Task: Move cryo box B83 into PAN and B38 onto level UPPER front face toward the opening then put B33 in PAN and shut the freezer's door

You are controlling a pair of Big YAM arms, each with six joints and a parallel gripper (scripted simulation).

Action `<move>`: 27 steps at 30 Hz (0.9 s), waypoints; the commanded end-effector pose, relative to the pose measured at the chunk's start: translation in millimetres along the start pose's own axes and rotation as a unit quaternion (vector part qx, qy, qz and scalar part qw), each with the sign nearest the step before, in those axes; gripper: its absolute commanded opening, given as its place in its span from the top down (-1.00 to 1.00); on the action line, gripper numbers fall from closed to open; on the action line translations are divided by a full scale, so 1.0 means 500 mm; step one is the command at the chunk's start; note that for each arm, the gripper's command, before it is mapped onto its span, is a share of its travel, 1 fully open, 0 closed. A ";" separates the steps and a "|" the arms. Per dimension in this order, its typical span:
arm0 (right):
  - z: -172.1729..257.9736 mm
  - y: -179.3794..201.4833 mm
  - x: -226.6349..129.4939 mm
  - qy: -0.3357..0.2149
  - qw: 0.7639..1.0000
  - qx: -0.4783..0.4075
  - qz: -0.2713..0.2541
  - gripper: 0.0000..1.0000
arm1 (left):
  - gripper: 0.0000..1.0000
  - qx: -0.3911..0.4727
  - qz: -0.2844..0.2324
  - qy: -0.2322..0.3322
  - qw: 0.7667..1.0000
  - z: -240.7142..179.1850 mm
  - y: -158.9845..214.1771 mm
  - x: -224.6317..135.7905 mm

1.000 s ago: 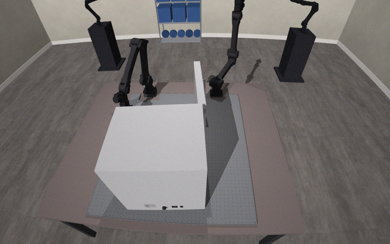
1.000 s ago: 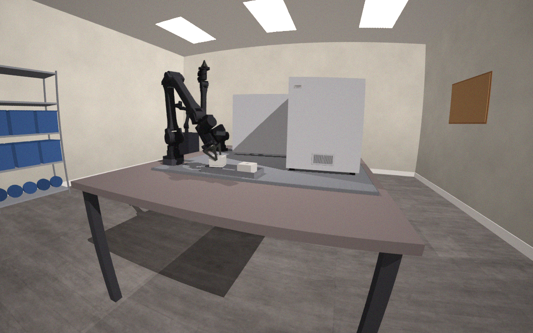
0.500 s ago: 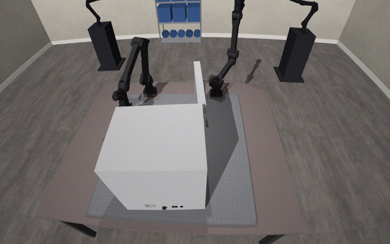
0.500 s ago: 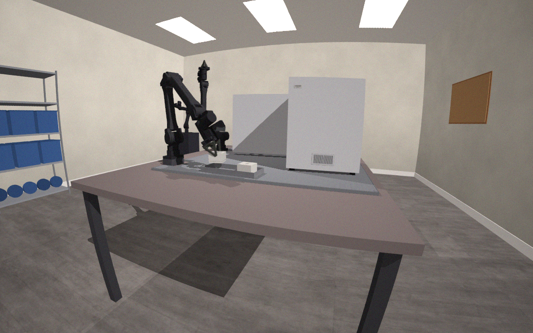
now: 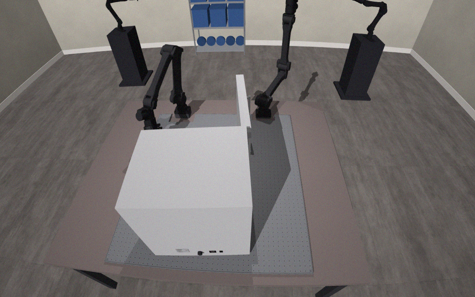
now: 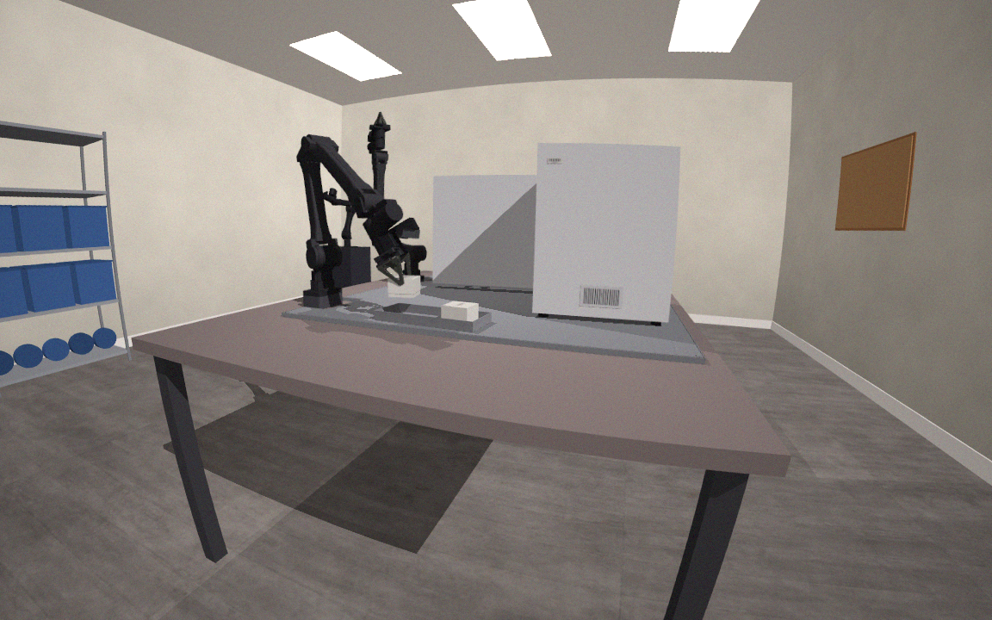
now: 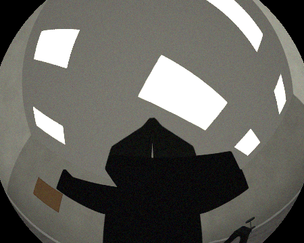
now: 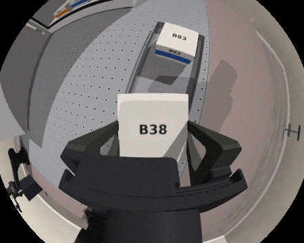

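Observation:
My right gripper (image 8: pixel 153 123) (image 6: pixel 399 280) is shut on cryo box B38 (image 8: pixel 153 113) (image 6: pixel 404 288), one finger on each side. It holds the box raised above the near end of PAN (image 8: pixel 194 77) (image 6: pixel 445 323), about level, lid label facing the wrist camera. Cryo box B83 (image 8: pixel 179 34) (image 6: pixel 459 310) stands upright in PAN's far end, its blue-striped front face visible. The freezer (image 5: pixel 191 166) (image 6: pixel 607 231) stands with its door (image 5: pixel 243 99) (image 6: pixel 480 223) wide open. My left gripper (image 7: pixel 152 122) (image 6: pixel 380 116) is shut and empty, pointing up at the ceiling.
In the right wrist view, boxes with an orange stripe (image 8: pixel 61 13) and a blue stripe (image 8: pixel 78 3) show at the freezer's opening; their IDs are unreadable. The perforated base plate (image 8: pixel 94 74) (image 5: pixel 279 236) lies between PAN and the freezer. The open door stands between the two arms.

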State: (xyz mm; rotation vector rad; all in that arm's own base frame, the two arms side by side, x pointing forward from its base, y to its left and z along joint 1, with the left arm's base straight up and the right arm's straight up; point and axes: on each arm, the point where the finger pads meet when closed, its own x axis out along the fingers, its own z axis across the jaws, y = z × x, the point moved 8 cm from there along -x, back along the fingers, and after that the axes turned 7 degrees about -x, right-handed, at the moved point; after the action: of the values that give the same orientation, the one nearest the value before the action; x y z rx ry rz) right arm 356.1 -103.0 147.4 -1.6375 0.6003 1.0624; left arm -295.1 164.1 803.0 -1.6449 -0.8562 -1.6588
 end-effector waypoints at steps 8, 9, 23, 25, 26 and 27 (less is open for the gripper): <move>-0.021 -0.065 -0.040 0.025 0.999 0.006 -0.026 -0.53 | 1.00 -0.006 0.018 -0.003 1.000 0.004 0.021 0.001; -0.018 -0.067 -0.046 0.033 0.999 0.021 -0.026 -0.53 | 1.00 -0.006 0.018 -0.003 1.000 0.004 0.021 0.001; -0.003 -0.100 -0.087 0.080 0.989 0.125 -0.011 -0.53 | 1.00 -0.006 0.018 -0.003 1.000 0.004 0.021 0.001; -0.001 -0.107 -0.098 0.089 0.986 0.139 -0.013 -0.53 | 1.00 -0.006 0.018 -0.003 1.000 0.004 0.021 0.001; 0.002 -0.117 -0.120 0.100 0.983 0.150 -0.023 -0.53 | 1.00 -0.006 0.018 -0.003 1.000 0.004 0.021 0.001; 0.002 -0.121 -0.126 0.100 0.983 0.150 -0.023 -0.53 | 1.00 -0.006 0.018 -0.003 1.000 0.004 0.021 0.001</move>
State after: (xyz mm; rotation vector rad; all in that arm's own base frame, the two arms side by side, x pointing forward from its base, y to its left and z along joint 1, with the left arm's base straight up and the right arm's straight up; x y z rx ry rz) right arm 353.9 -92.2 189.0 -1.4982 0.8362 0.8327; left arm -295.1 164.1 803.0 -1.6449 -0.8562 -1.6588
